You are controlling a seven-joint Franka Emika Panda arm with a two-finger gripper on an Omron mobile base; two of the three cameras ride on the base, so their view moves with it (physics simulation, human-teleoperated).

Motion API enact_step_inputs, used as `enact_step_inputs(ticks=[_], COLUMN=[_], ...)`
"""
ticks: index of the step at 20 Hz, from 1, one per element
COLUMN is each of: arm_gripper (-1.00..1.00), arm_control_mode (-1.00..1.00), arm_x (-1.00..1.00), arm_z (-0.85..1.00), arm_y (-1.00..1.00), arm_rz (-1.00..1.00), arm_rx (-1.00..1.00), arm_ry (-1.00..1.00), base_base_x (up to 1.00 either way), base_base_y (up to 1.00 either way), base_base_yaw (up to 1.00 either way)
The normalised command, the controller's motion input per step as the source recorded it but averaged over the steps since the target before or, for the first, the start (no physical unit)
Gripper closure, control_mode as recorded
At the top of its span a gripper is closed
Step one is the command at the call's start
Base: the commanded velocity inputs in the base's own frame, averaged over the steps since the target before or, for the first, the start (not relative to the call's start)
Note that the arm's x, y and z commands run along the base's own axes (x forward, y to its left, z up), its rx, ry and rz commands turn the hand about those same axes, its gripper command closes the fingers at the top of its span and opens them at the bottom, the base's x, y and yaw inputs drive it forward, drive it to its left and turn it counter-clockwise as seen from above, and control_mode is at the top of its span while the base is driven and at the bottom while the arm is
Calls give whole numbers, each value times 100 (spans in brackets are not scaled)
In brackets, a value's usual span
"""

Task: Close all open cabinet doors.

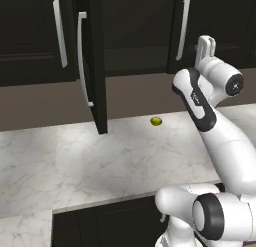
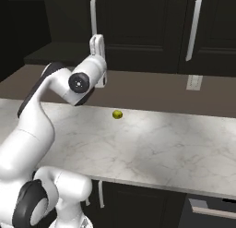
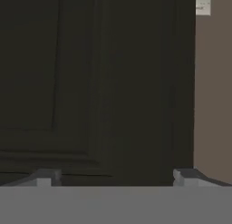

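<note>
One cabinet door (image 1: 95, 66) stands swung out edge-on over the marble counter (image 1: 75, 161), left of centre, while the door (image 1: 200, 31) to its right is flush and closed. The gripper (image 1: 206, 45) points forward at that closed door, jaws spread wide and holding nothing. A small yellow-green fruit (image 1: 156, 121) lies on the far counter.

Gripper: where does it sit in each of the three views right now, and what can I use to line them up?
Left base view: the gripper is upper right, pointing forward at a closed cabinet door.
Right base view: the gripper is upper left of centre, beside the same door.
Hand view: its open tips frame the bottom edge, facing the door.
Shared landmark: that closed dark door.
</note>
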Motion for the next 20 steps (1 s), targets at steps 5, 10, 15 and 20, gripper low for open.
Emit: enact_step_inputs(ticks=[5,10,15,20], arm_gripper=[-100,-100,-100,-100], arm_control_mode=[-100,-100,-100,-100], arm_x=[-55,-54,-57,-55], arm_z=[0,0,0,0], arm_y=[3,5,14,29], arm_rz=[-1,0,18,28], arm_rx=[2,0,0,0], arm_ry=[0,0,0,0], base_base_x=[0,0,0,0], base_base_y=[0,0,0,0], base_base_yaw=[0,0,0,0])
